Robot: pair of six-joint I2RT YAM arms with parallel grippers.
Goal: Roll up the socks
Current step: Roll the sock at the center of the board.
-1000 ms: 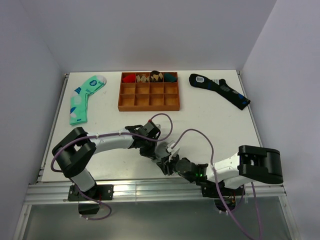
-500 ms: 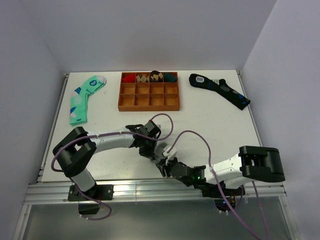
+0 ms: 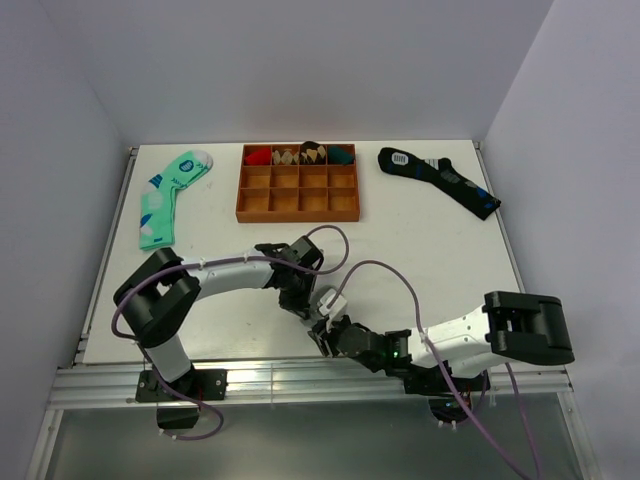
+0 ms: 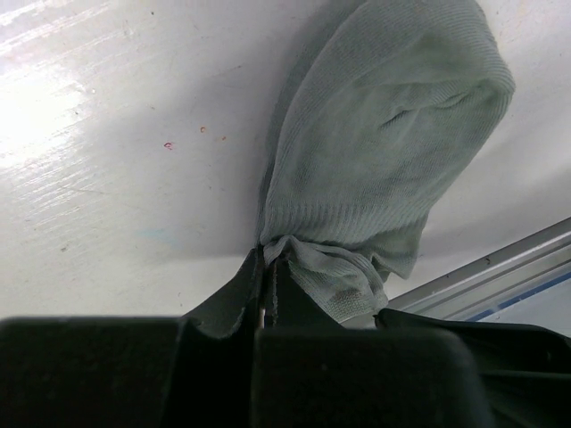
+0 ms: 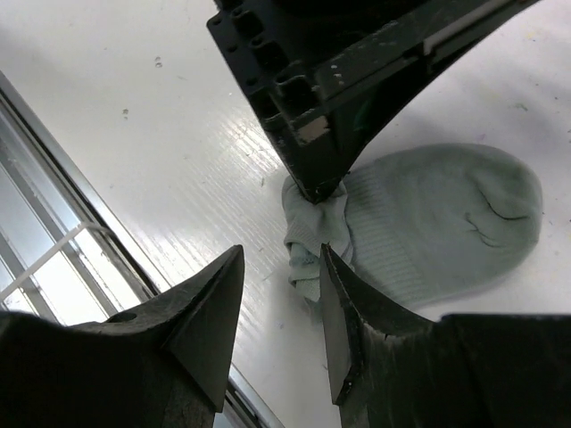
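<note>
Right by the white table's point(image 5: 178, 116) near edge, mid-way along, my right gripper point(image 5: 281, 254) sits jaws apart, with the bunched cuff of the small plain light-grey knit socks point(image 5: 428, 223) just ahead of it and the toe trailing off sideways, flat. Just beyond, the left gripper point(image 4: 268, 254) is clamped tight on that cuff. Since a second ago the right arm's barely moved.

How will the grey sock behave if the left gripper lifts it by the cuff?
Probably floppy: the sock bunches where the left gripper pinches it. Likely light: thin knit, lying flat. Ribbed fabric probably grips rather than slips.
</note>
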